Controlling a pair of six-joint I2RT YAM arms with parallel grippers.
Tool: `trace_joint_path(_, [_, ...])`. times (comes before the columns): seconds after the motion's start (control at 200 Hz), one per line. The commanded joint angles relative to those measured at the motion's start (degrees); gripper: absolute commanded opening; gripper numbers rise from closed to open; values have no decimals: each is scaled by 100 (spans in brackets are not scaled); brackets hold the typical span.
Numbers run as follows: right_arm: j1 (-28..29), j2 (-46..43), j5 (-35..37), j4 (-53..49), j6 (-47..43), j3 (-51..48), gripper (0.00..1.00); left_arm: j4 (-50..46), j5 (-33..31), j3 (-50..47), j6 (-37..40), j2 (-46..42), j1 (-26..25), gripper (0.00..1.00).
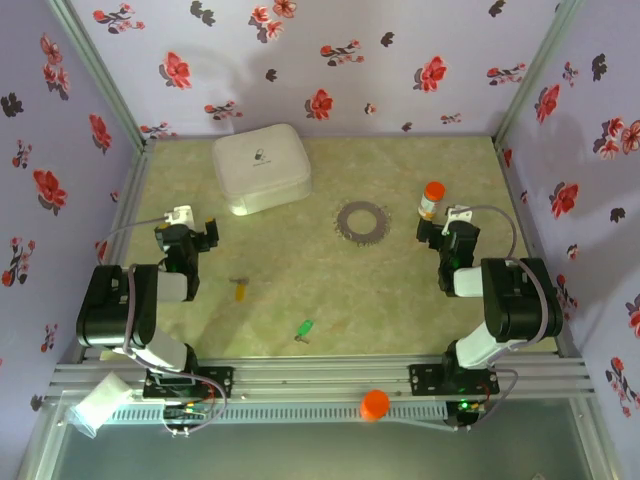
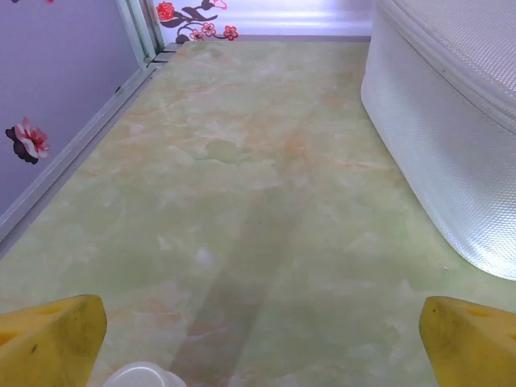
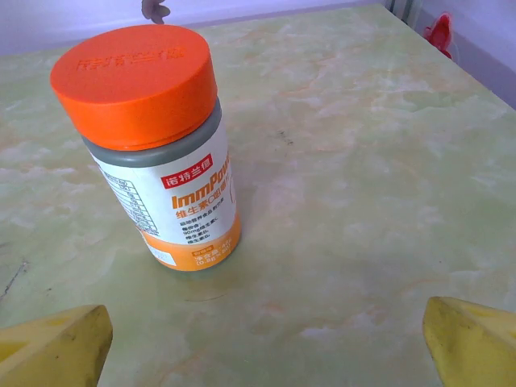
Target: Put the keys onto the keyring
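Now the left gripper (image 2: 258, 343) and right gripper (image 3: 266, 343) are seen released, nothing grasped; yellow key (image 1: 239, 290) and green key (image 1: 303, 328) are spotted on the worktop (image 1: 400, 300), keyring (image 1: 361, 221) well apart; one key's head should be pinched, its hole kept exposed.

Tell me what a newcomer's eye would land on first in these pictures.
The orange-capped bottle, standing upright close before the right wrist camera, grabs the eye first. From above, the big white box at the back left and the grey toothed ring in the middle stand out. The tiny yellow key and green key lie apart toward the near edge.
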Motion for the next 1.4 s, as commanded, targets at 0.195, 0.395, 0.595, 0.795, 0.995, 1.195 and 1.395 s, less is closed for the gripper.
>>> trace_joint_path(0.195, [-47, -59, -26, 82, 51, 72, 99, 32, 38, 87, 44, 2, 53, 100])
trace_joint_path(0.395, [-47, -59, -36, 82, 50, 68, 99, 23, 38, 92, 43, 2, 50, 100])
trace_joint_path(0.595, [-47, -52, -38, 57, 58, 84, 99, 24, 38, 91, 44, -2, 49, 100])
trace_joint_path(0.795, [-56, -59, -50, 64, 58, 81, 99, 15, 46, 96, 43, 5, 53, 100])
trace_joint_path(0.995, [-56, -76, 10, 111, 72, 44, 99, 59, 32, 71, 44, -8, 49, 100])
trace_joint_path(1.195, [-47, -1324, 295, -983, 155, 77, 99, -348, -139, -155, 44, -1013, -43, 100])
trace_joint_path(1.395, [77, -2571, 51, -2469, 586, 364, 96, -1372, -137, -44, -118, -2361, -242, 99])
